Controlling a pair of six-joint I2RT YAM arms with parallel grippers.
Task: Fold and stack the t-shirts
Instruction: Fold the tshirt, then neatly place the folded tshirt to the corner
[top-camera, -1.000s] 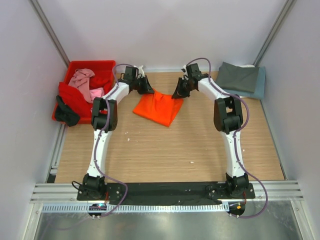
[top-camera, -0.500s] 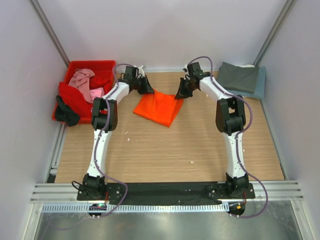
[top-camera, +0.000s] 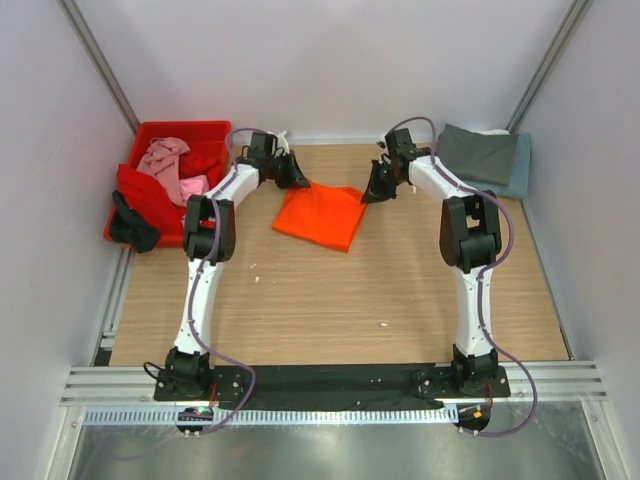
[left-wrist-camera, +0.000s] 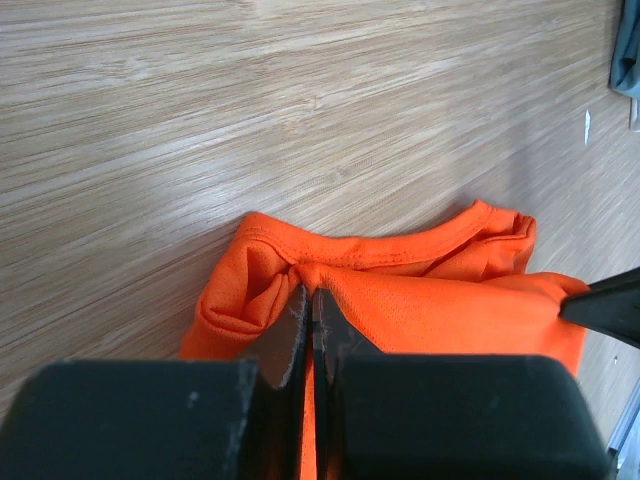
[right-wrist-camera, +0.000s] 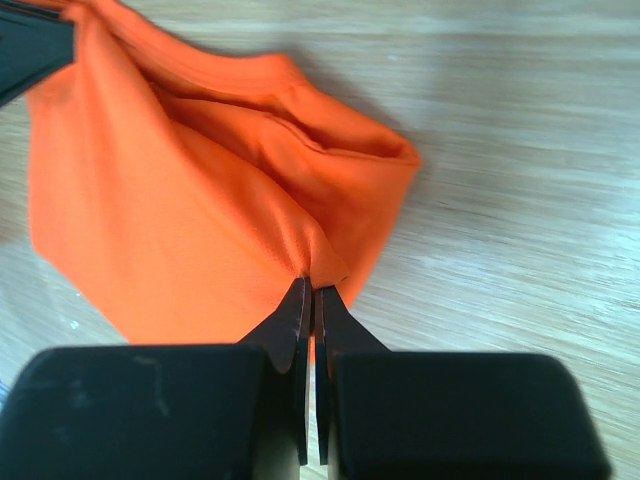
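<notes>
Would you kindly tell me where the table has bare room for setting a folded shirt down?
The widest bare wood of the table lies between the left arm and right arm, nearer than the orange t-shirt. The far edge is crowded: red crate left, folded grey shirt right.

Right hand (top-camera: 372, 194) has shifted to the right, away from the left arm, with its elbow following outward. Its fingers (right-wrist-camera: 300, 310), slightly parted a second ago, are now pinched shut on a corner of the bright orange cloth t-shirt (top-camera: 322, 216). The shirt's far edge is drawn out wider and straighter. The cloth has gone from a diamond outline to a squarer one.
</notes>
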